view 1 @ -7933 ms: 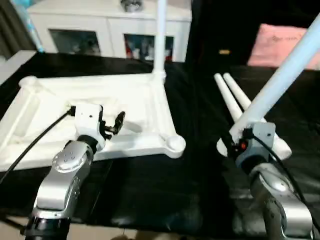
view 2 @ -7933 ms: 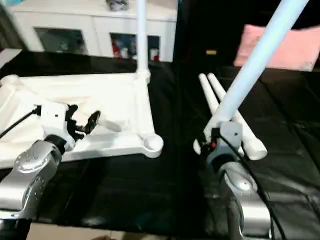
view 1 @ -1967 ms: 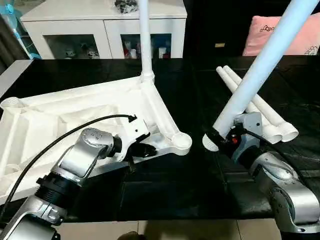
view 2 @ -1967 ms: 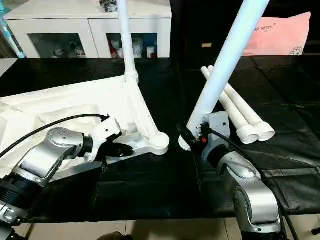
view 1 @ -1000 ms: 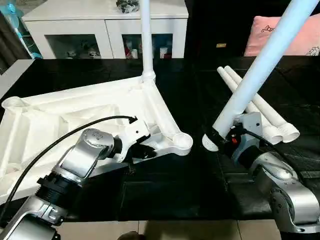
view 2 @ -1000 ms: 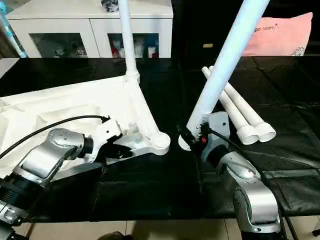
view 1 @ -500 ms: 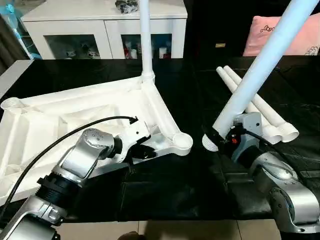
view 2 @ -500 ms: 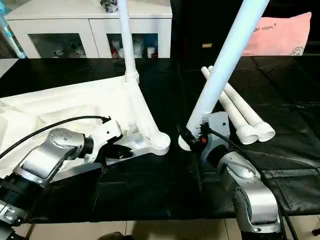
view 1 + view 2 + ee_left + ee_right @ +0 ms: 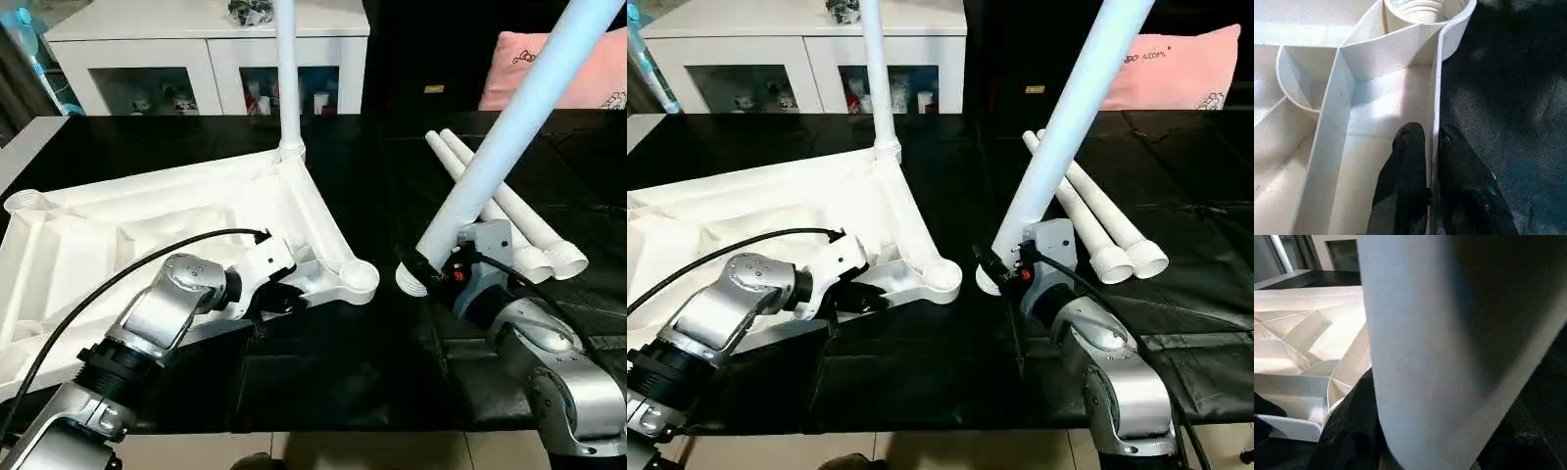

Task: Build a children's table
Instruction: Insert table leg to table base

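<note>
The white tabletop (image 9: 147, 215) lies ribbed side up on the black table. One white leg (image 9: 286, 78) stands upright in its far corner socket. My left gripper (image 9: 289, 299) is at the near rim, just short of the empty front corner socket (image 9: 361, 277). In the left wrist view its fingers (image 9: 1410, 147) sit either side of the thin rim wall, shut on it. My right gripper (image 9: 441, 269) is shut on a second leg (image 9: 509, 127), which is tilted with its thick end low and just right of that socket. Two more legs (image 9: 490, 196) lie behind.
A white glass-door cabinet (image 9: 206, 49) stands behind the table and a pink cushion (image 9: 588, 83) lies at the back right. The black cover (image 9: 323, 372) runs to the table's front edge. A black cable (image 9: 118, 274) loops over my left forearm.
Since the oldest frames my left gripper has moved from over the tabletop's inside to its near rim, and the held leg's thick end has come across to beside the front socket. Over the last second, almost nothing moved.
</note>
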You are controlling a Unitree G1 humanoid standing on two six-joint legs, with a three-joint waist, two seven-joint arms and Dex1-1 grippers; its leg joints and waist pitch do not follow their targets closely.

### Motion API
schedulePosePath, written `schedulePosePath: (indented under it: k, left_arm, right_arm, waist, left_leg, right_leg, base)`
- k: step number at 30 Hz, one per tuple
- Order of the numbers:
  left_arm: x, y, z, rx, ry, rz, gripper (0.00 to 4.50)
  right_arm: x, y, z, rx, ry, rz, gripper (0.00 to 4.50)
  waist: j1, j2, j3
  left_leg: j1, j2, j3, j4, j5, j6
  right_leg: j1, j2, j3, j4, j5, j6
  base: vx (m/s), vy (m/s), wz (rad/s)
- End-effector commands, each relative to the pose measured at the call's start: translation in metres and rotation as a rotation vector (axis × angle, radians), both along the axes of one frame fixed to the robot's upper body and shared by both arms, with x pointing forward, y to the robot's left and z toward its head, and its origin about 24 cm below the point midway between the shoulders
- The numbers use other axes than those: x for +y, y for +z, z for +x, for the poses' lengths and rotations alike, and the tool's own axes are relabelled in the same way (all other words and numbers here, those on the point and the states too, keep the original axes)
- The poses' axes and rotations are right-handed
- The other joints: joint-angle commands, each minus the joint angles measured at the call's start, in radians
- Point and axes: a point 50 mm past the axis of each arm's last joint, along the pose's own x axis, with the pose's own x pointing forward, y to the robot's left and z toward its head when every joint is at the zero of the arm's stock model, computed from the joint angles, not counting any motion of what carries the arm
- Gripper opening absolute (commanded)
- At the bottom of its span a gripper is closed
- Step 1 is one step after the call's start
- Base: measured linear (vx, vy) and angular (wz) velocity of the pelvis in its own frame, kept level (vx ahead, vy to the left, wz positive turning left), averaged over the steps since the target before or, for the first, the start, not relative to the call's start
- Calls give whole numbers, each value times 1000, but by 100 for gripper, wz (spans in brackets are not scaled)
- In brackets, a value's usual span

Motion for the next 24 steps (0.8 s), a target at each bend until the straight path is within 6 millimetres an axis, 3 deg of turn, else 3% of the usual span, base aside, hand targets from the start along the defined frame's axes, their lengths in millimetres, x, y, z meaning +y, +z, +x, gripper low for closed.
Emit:
schedulePosePath:
  k: [1,6,7,12,24]
  left_arm:
    - [0,4,4,-17,12,2,54]
    - [0,5,5,-20,20,-20,54]
    - [0,5,5,-20,20,-20,25]
    - [-1,5,3,-14,10,-32,2]
    - [-2,3,-2,-12,-36,-54,0]
  right_arm:
    - [0,3,-1,-19,-2,5,196]
    - [0,3,0,-20,0,5,196]
    - [0,3,0,-20,0,5,196]
    - [0,2,-1,-18,1,4,196]
    - [2,2,-1,-18,13,1,196]
  waist:
    - [5,3,-69]
    - [5,1,-69]
    - [5,2,-69]
    - [4,2,-69]
    - [2,2,-69]
  left_leg:
    - [28,108,-49,-72,-139,37]
    - [28,107,-49,-72,-139,37]
    - [28,107,-49,-72,-138,37]
    - [29,108,-49,-73,-139,37]
    - [27,107,-50,-71,-134,44]
  right_leg:
    - [39,-115,61,-65,32,-251]
    - [40,-115,61,-65,33,-252]
    - [40,-115,61,-65,34,-252]
    - [39,-114,61,-64,34,-251]
    - [40,-114,60,-64,34,-253]
  base:
    - [0,0,0]
    - [0,0,0]
    - [0,0,0]
    - [0,0,0]
    - [0,0,0]
